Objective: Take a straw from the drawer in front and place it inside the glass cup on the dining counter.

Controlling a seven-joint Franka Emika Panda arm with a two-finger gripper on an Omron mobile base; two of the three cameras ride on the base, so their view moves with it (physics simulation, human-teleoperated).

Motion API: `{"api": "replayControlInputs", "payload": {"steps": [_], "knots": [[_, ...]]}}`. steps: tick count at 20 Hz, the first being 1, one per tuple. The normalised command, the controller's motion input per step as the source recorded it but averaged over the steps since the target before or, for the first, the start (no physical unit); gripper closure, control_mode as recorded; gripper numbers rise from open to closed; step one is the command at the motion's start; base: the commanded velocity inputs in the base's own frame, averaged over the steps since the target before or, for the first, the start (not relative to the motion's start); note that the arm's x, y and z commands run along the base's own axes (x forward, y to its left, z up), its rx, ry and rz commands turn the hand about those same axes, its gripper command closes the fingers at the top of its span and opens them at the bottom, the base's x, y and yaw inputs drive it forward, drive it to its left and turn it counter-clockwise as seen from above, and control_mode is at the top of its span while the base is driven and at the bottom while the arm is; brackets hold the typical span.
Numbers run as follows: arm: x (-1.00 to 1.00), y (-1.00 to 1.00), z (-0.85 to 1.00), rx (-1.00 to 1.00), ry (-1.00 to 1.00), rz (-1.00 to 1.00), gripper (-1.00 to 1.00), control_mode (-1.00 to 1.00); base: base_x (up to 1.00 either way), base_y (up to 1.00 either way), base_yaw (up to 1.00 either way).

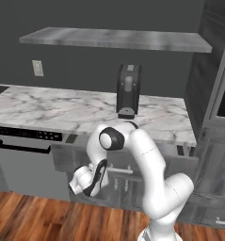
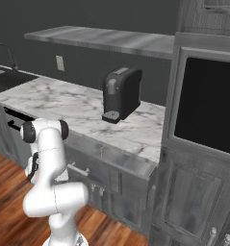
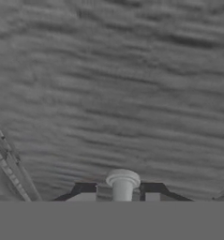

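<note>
Gripper (image 3: 123,197) apparently straddles handle post (image 3: 123,183) against drawer (image 3: 113,93).

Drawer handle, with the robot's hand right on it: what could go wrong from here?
1. The end effector pinches only the small silver handle, near its post. A pull that is not straight could make it slip off.
2. The arm is folded low, close to the drawer front. The drawer might bump the arm on the way out.
</note>
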Motion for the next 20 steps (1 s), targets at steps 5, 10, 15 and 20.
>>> {"api": "replayControlInputs", "payload": {"steps": [5,10,15,20], "knots": [[-1.0,0.17,0.22,0.01,0.06,-0.12,1.0,-1.0,0.0,0.0,0.0],[-1.0,0.21,0.15,0.0,0.02,-0.11,1.0,-1.0,0.0,0.0,0.0],[-1.0,0.23,0.11,0.0,0.0,-0.12,1.0,-1.0,0.0,0.0,0.0],[-0.93,0.26,0.07,0.0,0.01,-0.12,-1.0,-1.0,0.0,0.0,0.0]]}}
